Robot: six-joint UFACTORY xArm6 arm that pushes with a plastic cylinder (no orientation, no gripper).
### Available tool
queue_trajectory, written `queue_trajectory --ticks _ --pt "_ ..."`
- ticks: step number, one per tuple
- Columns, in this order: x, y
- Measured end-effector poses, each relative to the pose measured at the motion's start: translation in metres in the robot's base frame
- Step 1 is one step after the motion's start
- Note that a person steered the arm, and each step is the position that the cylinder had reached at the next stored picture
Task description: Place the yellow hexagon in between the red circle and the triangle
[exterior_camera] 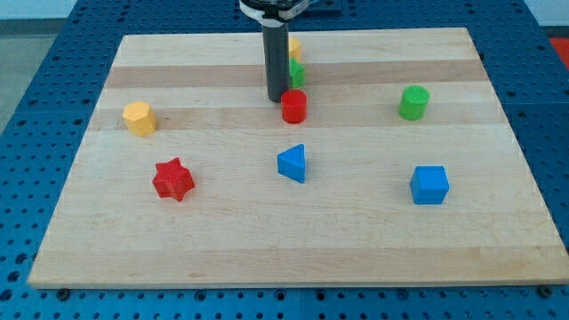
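The yellow hexagon (139,117) sits at the board's left side. The red circle (294,106) stands near the upper middle. The blue triangle (292,164) lies below it, toward the centre. My tip (276,98) rests on the board just left of the red circle, touching or nearly touching it, far to the right of the yellow hexagon. The rod rises from there to the view's top and hides part of the blocks behind it.
A green block (297,74) and a yellow block (294,47) sit right behind the rod, partly hidden. A red star (172,180) lies at lower left, a green cylinder (413,102) at right, a blue cube (429,185) at lower right.
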State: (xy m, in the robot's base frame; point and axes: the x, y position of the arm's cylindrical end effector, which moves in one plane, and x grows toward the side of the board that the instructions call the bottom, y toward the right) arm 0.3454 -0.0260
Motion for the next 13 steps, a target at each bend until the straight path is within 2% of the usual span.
queue_trajectory --ticks 2,3,7,8,9,10,12,13 --pt "0.000 -0.018" --pt "-0.008 -0.054" --pt "-0.009 -0.257" --pt "0.040 -0.256" --pt "0.034 -0.244" --pt "0.028 -0.201" --pt "0.043 -0.092" --pt "0.042 -0.089"
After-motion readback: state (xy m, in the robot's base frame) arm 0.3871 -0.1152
